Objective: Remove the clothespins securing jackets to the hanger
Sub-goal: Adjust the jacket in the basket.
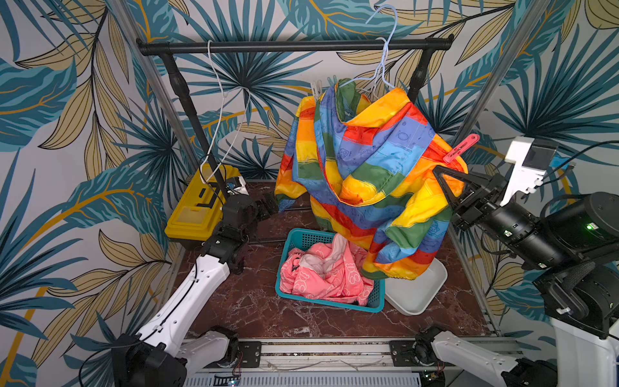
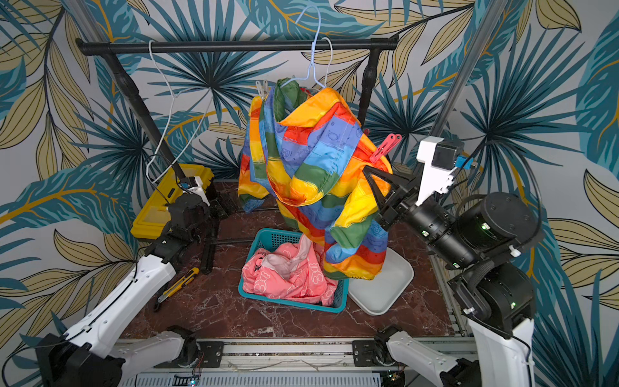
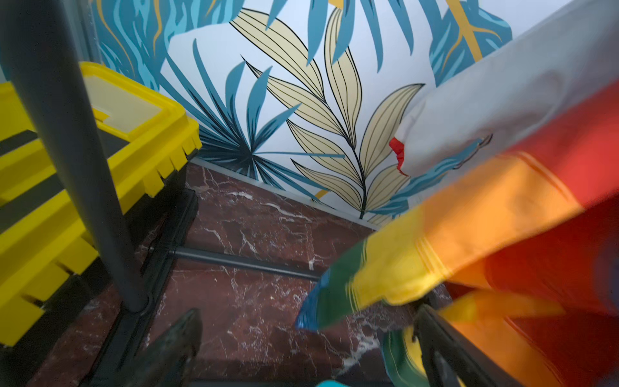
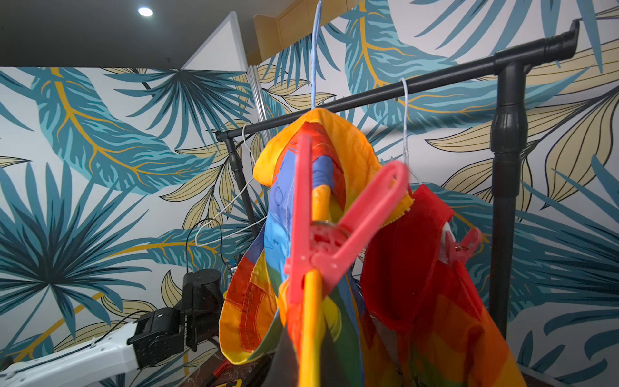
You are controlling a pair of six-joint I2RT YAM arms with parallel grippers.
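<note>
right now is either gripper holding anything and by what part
The right gripper looks shut on the rainbow jacket, pinching a yellow fold just below the pink clothespin. The left gripper is open, holding nothing.

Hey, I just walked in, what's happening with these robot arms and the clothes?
Two arms are unpegging clothes on a rack. The right gripper, jaws shut, sits just below a pink peg clipped to the rainbow jacket. The left gripper hangs low by its sleeve, jaws open. A pink jacket already lies in the basket.
</note>
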